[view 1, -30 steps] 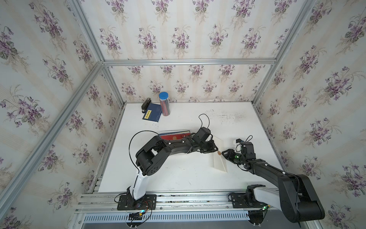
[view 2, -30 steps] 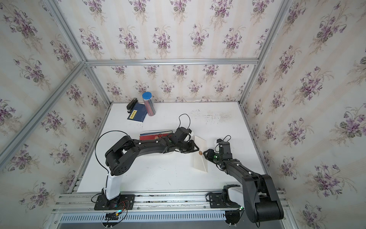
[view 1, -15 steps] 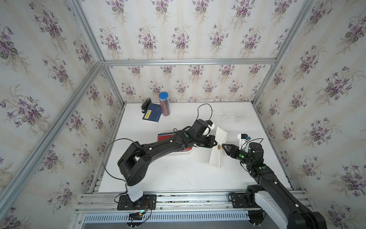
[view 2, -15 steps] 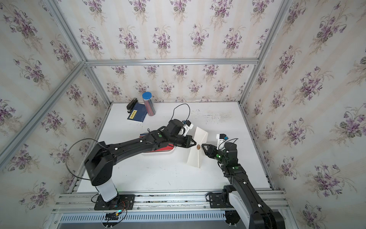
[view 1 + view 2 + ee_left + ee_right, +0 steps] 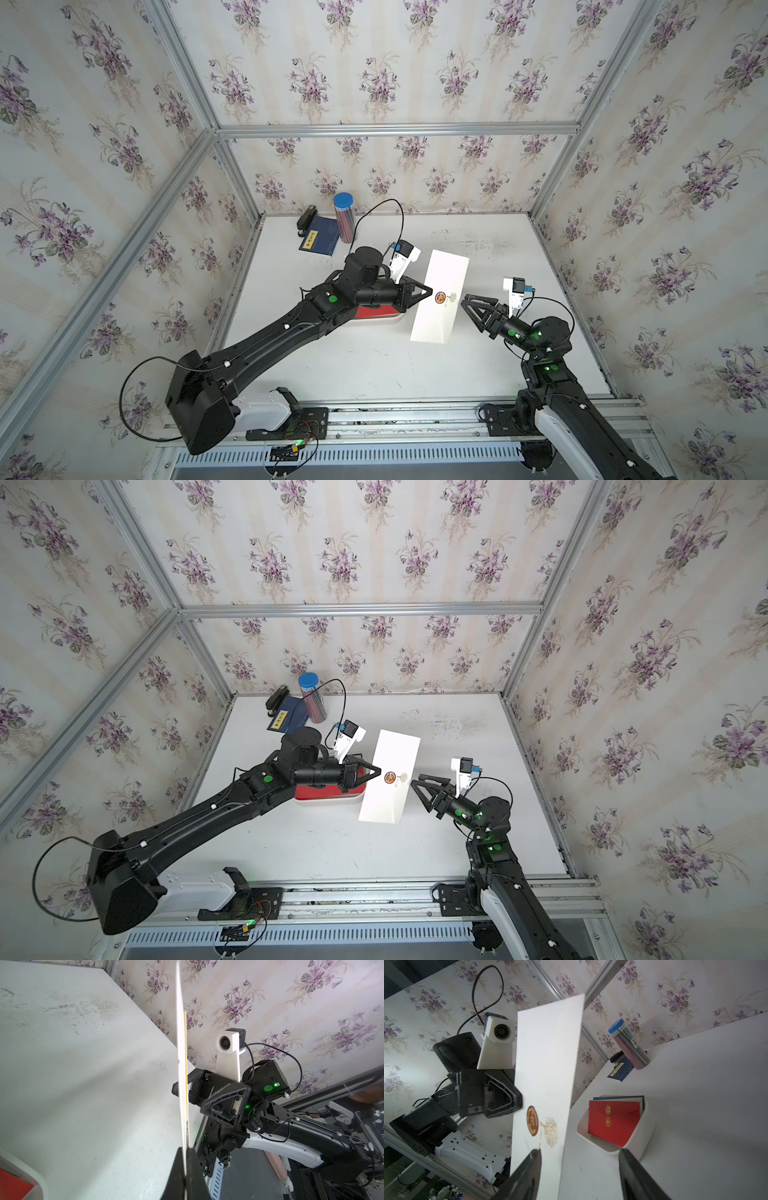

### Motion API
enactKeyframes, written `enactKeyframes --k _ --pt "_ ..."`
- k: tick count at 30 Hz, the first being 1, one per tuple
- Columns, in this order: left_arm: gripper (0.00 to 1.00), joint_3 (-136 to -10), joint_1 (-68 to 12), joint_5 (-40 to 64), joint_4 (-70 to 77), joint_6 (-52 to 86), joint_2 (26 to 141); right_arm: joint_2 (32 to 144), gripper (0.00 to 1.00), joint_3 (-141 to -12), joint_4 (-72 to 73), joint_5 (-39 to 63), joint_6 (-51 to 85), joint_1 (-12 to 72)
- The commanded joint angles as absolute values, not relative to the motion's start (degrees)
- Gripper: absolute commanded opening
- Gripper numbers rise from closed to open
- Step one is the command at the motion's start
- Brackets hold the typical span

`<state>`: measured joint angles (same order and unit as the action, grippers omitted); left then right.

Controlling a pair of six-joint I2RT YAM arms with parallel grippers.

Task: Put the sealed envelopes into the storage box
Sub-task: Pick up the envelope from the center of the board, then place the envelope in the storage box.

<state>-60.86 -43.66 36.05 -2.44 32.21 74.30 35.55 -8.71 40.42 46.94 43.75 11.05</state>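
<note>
– Navy booklet (image 5: pixel 319 240) and blue-capped pencil tube (image 5: pixel 345 218) off in the far left corner of the worktop (image 5: pixel 374 365), no part of the job. Further right?
– White plastic storage box (image 5: pixel 641 1136), half hidden under the left arm (image 5: pixel 270 340) in both top views. Holding a stack, red envelope (image 5: pixel 612 1124) uppermost, darker edges peeking out beneath; count impossible to tell.
– And the left pincer (image 5: pixel 428 291)?
– Clamped tight on the middle of one long edge of the white envelope (image 5: pixel 442 270), lifted clear of the worktop just right of the box, tilted, round brown seal (image 5: pixel 439 297) on the upper face.
– Right pincer (image 5: pixel 464 301)?
– Jaws parted wide, gripping nothing; in the left wrist view, one on each side of the envelope's opposite edge, no squeeze on the paper.
– How far along, then?
– Near the end, by the look of it: no other envelope seen outside the box. Left to do: carrying the white one leftward over the box, laying it flat on the red, then letting go.
</note>
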Motion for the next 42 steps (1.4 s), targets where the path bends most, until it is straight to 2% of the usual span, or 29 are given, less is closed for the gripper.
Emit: enactKeyframes --k 1,6,17,20,22,25,26,27,28,30,31,33,36,40,42 --pt "0.0 -59.99 -43.2 37.91 2.18 33.56 73.38 35.68 0.62 -9.23 46.52 48.95 44.38 13.98" --pt "0.0 -59.09 -42.24 38.62 4.12 34.92 73.47 34.42 0.56 -9.15 46.71 48.14 43.07 17.52" --pt "0.0 -56.14 -42.07 42.27 10.05 37.51 74.0 36.79 0.45 -10.68 46.97 47.62 44.34 18.07" --pt "0.0 -56.01 -42.03 42.8 10.32 37.75 74.56 38.09 0.33 -12.26 47.29 47.99 44.39 18.33" --pt "0.0 -55.65 -42.1 42.46 10.03 37.62 74.48 38.85 0.14 -13.6 46.42 48.03 43.93 18.44" --pt "0.0 -55.37 -41.7 40.9 8.47 37.4 73.74 39.96 0.0 -15.59 44.93 49.73 42.28 18.54" --pt "0.14 -55.51 -41.37 39.56 6.76 37.19 73.24 40.07 0.0 -16.44 43.58 50.04 41.05 18.54" --pt "0.36 -55.9 -40.94 36.6 3.26 36.69 72.61 40.16 0.0 -17.86 40.71 50.02 38.75 18.54" --pt "0.62 -57.0 -40.61 31.71 -2.4 35.84 71.8 40.37 0.0 -19.78 36.3 49.58 35.46 18.54" --pt "0.83 -60.06 -40.05 19.23 -17.24 34.34 70.54 41.64 0.0 -24.32 27.15 48.07 29.03 18.63" --pt "0.88 -61.21 -39.28 12.98 -24.13 34.42 70.07 42.79 0.0 -26.44 23.44 47.69 26.19 18.8" --pt "0.9 -61.86 -36.23 6.8 -33.51 35.46 68.94 45.35 0.0 -30.01 18.99 46.92 22.18 19.31" --pt "0.9 -60.49 -31.08 1.46 -42.74 35.73 64.63 51.42 0.0 -37.79 8.39 42.54 11.13 22.83" --pt "0.91 -57.72 -25.74 -1.95 -48.24 32.97 54.89 62.53 0.0 -50.85 -7.63 34.05 -11.19 31.52" --pt "0.95 -57.26 -24.76 -3.99 -50.04 31.66 50.44 68.32 0.0 -57.11 -12.74 31.55 -17.81 34.77"
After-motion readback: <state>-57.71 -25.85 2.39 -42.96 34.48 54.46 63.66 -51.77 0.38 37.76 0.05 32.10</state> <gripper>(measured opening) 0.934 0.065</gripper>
